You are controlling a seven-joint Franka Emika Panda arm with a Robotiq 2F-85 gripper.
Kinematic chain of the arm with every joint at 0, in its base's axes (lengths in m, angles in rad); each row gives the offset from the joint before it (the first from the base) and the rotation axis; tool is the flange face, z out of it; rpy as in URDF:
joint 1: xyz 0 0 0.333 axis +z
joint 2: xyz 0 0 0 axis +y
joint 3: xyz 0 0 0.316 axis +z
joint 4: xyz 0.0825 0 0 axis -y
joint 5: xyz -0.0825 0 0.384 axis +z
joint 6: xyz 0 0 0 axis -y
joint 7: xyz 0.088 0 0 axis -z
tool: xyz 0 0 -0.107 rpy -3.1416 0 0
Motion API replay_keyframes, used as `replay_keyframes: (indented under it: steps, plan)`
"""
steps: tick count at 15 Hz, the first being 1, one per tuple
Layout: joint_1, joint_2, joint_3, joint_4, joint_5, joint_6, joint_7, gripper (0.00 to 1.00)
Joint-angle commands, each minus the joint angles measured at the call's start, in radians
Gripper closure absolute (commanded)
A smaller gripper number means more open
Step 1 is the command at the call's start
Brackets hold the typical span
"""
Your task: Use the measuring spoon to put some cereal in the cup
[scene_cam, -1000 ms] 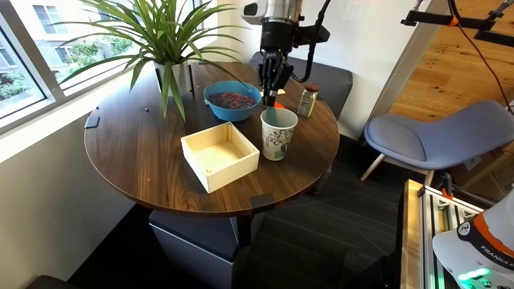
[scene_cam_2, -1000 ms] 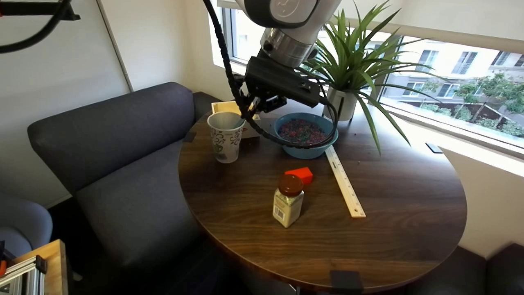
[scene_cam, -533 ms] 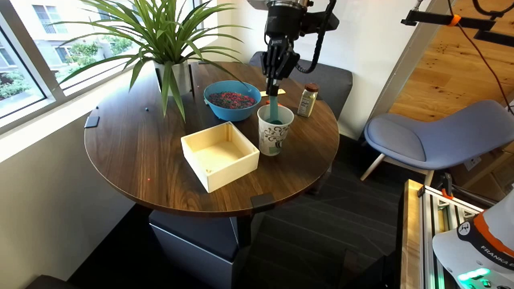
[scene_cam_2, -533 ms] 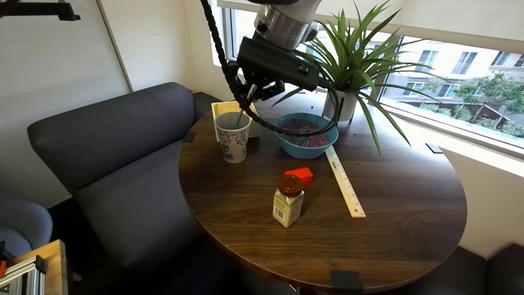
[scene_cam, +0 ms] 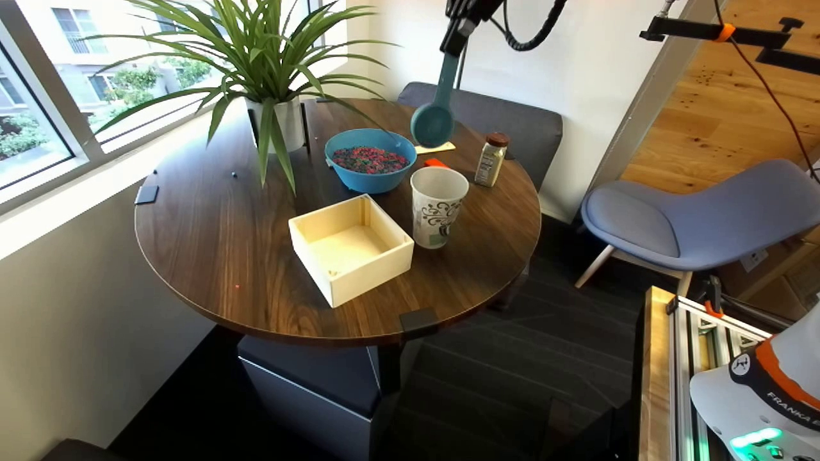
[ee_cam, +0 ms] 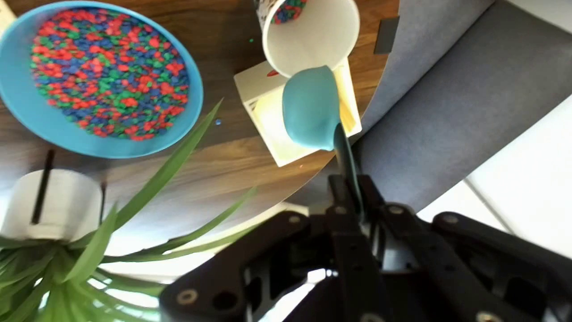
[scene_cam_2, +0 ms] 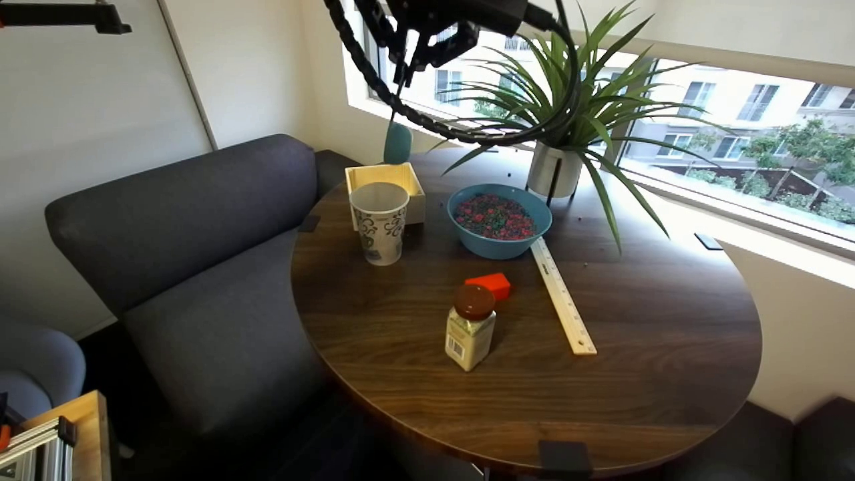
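One gripper [scene_cam: 453, 46], in an exterior view: fingers pinched narrow on the handle of the teal measuring spoon [scene_cam: 433, 125]. Scoop end hangs down, higher than the cup [scene_cam: 438, 218] and apart from it. Cup upright on round table [scene_cam: 211, 237]. Blue bowl [scene_cam: 375, 182] behind cup, frame left, cereal [scene_cam: 368, 160] inside. Wooden box [scene_cam: 378, 272] just beside cup, also frame left. Potted plant [scene_cam: 272, 67] well left of cup, farther back.

In an exterior view: spoon shows above cup, slightly to its right. Red block [scene_cam_2: 491, 285] on cup's near side, frame right. Brown-capped bottle [scene_cam_2: 469, 337] same direction, farther from cup. Ruler [scene_cam_2: 564, 300] well right of cup.

In the wrist view: cereal inside the cup too, red, green and blue bits. Spoon's rounded outside overlaps cup rim in frame. Fingertips close together, handle between them. Loose green speck [ee_cam: 251, 40] on table near cup.
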Motion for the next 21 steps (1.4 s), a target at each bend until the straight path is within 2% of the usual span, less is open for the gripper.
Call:
replay_keyframes:
  steps: [1,8,11,13,14,18,21]
  plan:
    - [0.004,-0.069,-0.034,-0.111,0.032,0.196,0.056,0.98]
    - [0.029,0.041,-0.026,-0.189,-0.016,0.673,0.283,0.98]
    - [0.052,0.086,-0.010,-0.232,-0.151,0.865,0.303,0.98]
    - [0.066,0.110,-0.006,-0.258,-0.263,0.946,0.364,0.98]
    - [0.072,0.122,-0.010,-0.267,-0.330,0.978,0.400,0.98]
    - [0.082,0.139,-0.013,-0.294,-0.506,0.953,0.519,0.98]
    - [0.074,0.130,0.016,-0.295,-0.496,0.852,0.516,0.98]
